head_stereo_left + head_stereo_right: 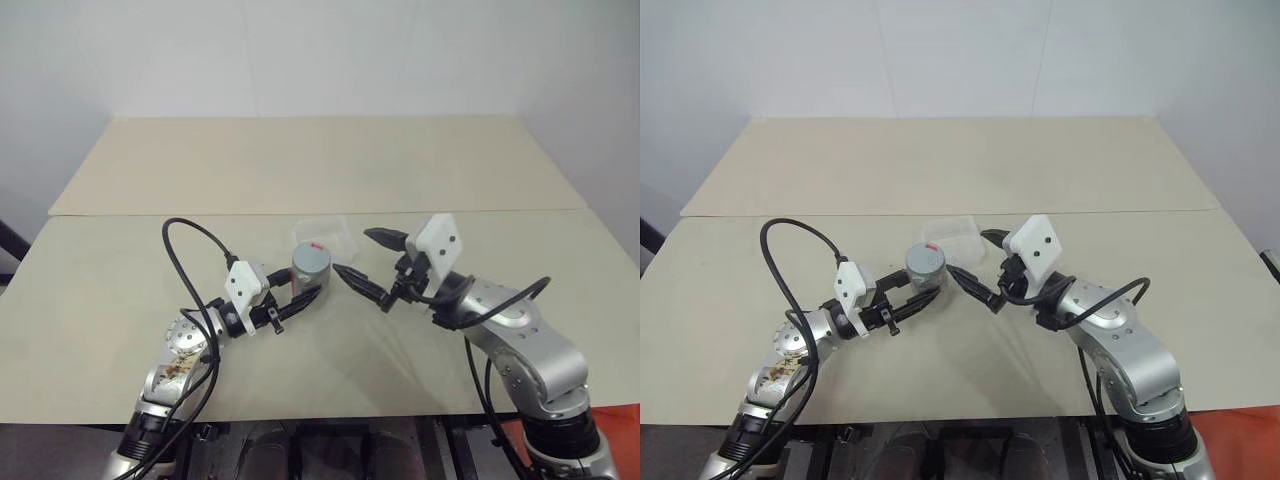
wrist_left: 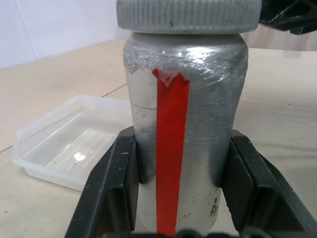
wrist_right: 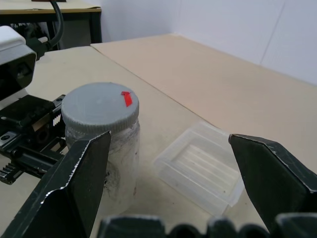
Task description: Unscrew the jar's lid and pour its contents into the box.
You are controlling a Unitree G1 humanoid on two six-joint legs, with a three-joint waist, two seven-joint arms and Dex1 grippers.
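Jar is being held upright above the table in the left eye view, with the lid sitting screwed on its top. The left gripper is clamping the jar's lower body from the near left side. The box is lying just behind the jar, close to touching it. The right gripper is hovering just right of the jar, its fingers spread wide and touching nothing.

From the left wrist view, two black fingers are pressing either side of the jar, whose red strip is facing the camera, and the box is sitting beside the jar.

From the right wrist view, the spread fingers are framing the jar and the box, and the lid is showing its red mark.
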